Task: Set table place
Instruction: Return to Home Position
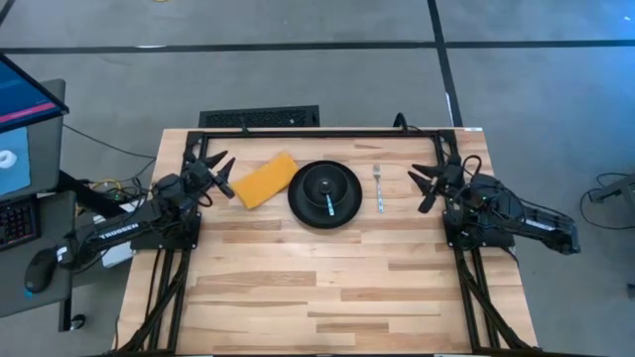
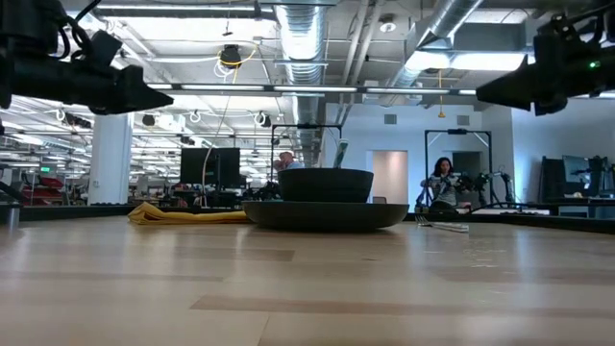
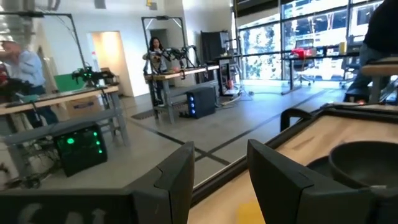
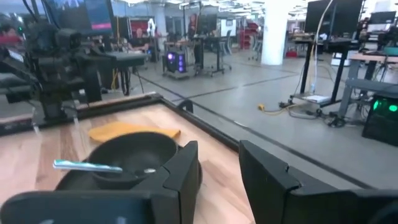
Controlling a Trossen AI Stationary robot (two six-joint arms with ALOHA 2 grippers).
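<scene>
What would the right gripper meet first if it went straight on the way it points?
Likely nothing: the right gripper, open and raised above the table, aims beside the black bowl toward the table's edge and the open floor beyond. Depth is unclear, so this is a judgement.

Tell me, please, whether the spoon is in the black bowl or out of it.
In: the spoon lies inside the bowl, its handle sticking out past the rim.
</scene>
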